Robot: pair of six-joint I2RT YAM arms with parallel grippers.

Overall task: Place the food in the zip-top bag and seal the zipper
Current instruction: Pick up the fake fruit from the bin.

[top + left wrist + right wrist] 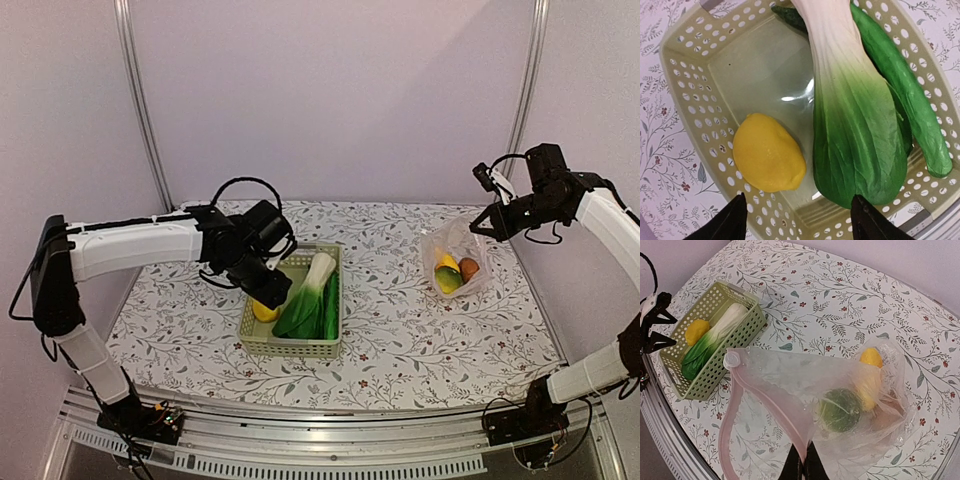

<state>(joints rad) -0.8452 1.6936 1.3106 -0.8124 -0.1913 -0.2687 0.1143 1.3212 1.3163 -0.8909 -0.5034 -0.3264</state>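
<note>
Top view: L arm reaches over a pale green lattice plastic basket (290,347) near centre of the floral-print desk (400,340); L pincer (265,290) hangs w/ fingers apart over the basket's 9 o'clock side, holding nothing; whether it touches the fruit below can't be told.

L wrist view: a yellow lemon-like toy fruit (768,159) lies on the basket floor just ahead of the spread fingertips (737,217); at its 3 o'clock, touching or nearly so, a leafy green bok choy w/ white stem (850,130); a long dark green toy cucumber (905,95) lies against the bok choy's far side, along the basket wall.

At 3 o'clock of the basket, well apart, a transparent crinkly zip-top bag (455,250); R pincer (800,465) is clamped together on its mouth edge, where a pale pink closure strip (729,412) runs open in a loop; bag's lower end appears to sit on the desk.

Inside the bag: a 2nd yellow fruit (871,357), a round green piece (840,410), a small brown-orange piece (469,268).
</note>
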